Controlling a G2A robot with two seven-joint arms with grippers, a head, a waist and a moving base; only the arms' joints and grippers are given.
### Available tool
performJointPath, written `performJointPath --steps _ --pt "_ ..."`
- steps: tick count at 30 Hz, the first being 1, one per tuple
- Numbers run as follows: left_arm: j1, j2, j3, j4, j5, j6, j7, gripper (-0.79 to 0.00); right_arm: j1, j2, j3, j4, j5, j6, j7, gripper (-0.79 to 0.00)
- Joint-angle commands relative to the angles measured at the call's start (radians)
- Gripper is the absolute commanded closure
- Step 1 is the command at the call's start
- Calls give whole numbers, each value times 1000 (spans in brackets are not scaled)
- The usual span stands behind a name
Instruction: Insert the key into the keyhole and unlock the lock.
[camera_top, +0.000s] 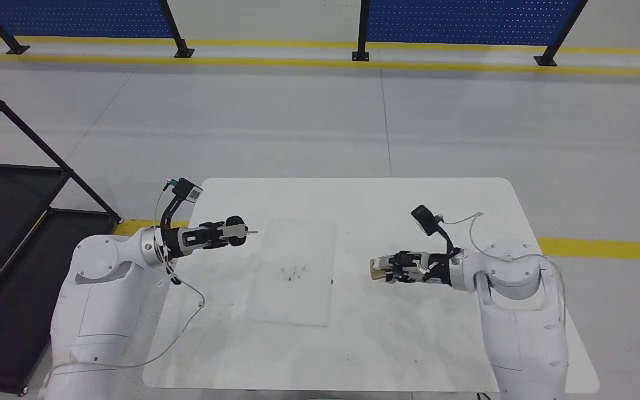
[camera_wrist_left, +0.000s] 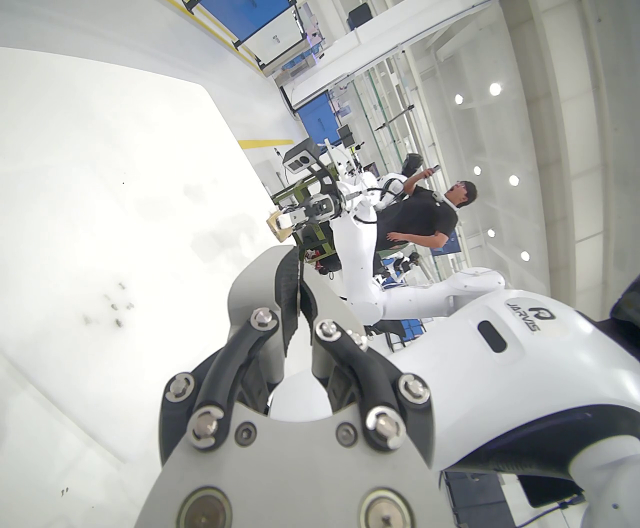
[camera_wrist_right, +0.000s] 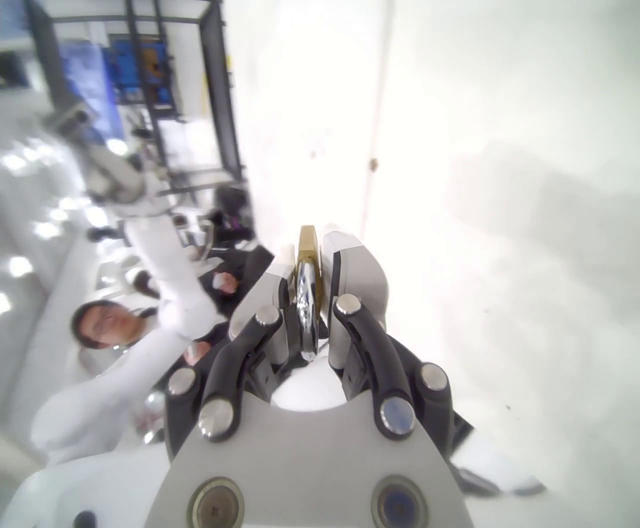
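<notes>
Left claw (camera_top: 242, 230) is pinched tight on the key (camera_top: 253, 232), whose thin tip pokes out toward mid-counter (camera_top: 420, 340). Right claw (camera_wrist_right: 306, 260) is clamped on the lock (camera_wrist_right: 306, 240), brass body out front, chrome shackle back between the fingers. Key and lock are well apart, pointing at each other across a clear mat (camera_top: 290, 300) with a few dark specks on it.
</notes>
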Motion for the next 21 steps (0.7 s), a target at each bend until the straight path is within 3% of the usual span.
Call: performJointPath --steps 1,12,17,21 --pt "0 0 0 0 0 0 0 0 -3 0 6 4 73 18 -34 0" --pt "0 0 0 0 0 0 0 0 -19 0 -15 17 275 17 -256 0" --pt "0 0 0 0 0 0 0 0 -23 4 -38 35 352 -80 -276 0" --pt "0 0 0 0 0 0 0 0 -23 4 -38 35 352 -80 -276 0"
